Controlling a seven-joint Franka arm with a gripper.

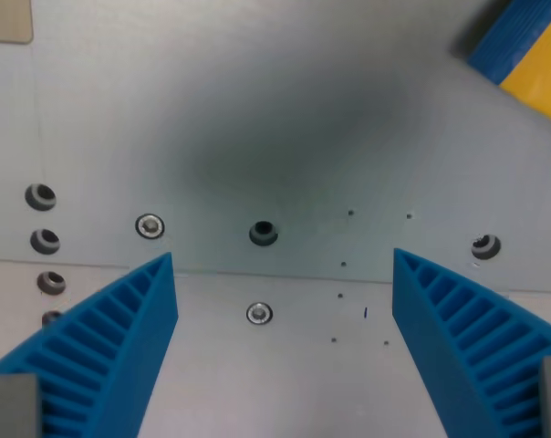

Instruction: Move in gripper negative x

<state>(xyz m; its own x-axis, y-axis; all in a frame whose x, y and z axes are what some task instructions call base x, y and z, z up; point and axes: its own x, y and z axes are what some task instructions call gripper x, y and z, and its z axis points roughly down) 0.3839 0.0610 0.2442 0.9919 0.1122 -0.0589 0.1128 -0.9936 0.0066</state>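
Wrist view looking straight down on a grey metal worktop. The gripper is showing only as two blue ribbed fingers, both running out of the frame at the bottom edge, so their bases and the gripper body are lying out of view. The fingers are standing wide apart, open, with nothing between them but bare plate. A blue and yellow object is being cut off by the upper right corner of the frame; its kind cannot be made out. A beige patch is likewise being clipped by the upper left corner. A soft dark shadow is blurring the middle of the plate. A dark hole is sitting just above a faint seam crossing the frame, and a screw head is lying below that seam, between the fingertips. Further holes are lining the left edge, the lowest one partly hidden behind the left finger.
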